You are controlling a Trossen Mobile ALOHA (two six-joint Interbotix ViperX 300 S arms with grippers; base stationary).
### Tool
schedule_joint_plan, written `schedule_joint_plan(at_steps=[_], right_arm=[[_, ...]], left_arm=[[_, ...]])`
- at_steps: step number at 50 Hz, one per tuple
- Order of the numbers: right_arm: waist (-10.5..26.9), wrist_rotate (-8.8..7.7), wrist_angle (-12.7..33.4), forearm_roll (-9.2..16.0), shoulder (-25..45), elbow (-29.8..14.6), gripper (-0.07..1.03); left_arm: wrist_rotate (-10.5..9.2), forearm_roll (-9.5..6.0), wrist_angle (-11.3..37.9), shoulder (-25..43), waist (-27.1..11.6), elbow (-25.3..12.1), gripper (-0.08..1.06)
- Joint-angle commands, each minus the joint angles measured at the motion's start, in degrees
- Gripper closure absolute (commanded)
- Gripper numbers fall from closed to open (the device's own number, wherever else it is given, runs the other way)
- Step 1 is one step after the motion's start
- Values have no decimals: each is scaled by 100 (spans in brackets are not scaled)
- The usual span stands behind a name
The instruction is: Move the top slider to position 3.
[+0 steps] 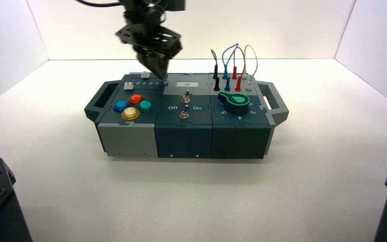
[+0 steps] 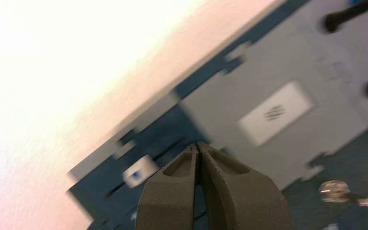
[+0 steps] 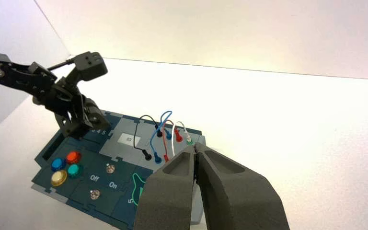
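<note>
Two white sliders (image 1: 145,74), four buttons (image 1: 130,113)

We see a plain white tabletop (image 1: 191,201) — white walls (image 1: 262,27) enclose it. Bright light washes the back.

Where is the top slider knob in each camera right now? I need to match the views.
High view: the top slider sits on the box's far left part, just left of the left gripper.
Left wrist view: it is the white knob close beside the shut gripper's tips.
Right wrist view: not visible; the left arm covers that spot.
Shared landmark: the white label on the grey panel.
</note>
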Motion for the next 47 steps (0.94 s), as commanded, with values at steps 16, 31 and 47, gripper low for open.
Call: schedule_joint_plan(at_steps=[16, 31, 47], right_arm=[[9, 18, -26, 26, 105, -114, 99], [18, 18, 9, 79, 343, -158, 99], [18, 18, 62, 114, 343, -149, 99]], left_arm=[[-26, -79, 158, -721, -79, -290, 101], [-272, -132, 290, -1380, -88, -149, 101], [-334, -149, 211, -1441, -132, -26, 101]])
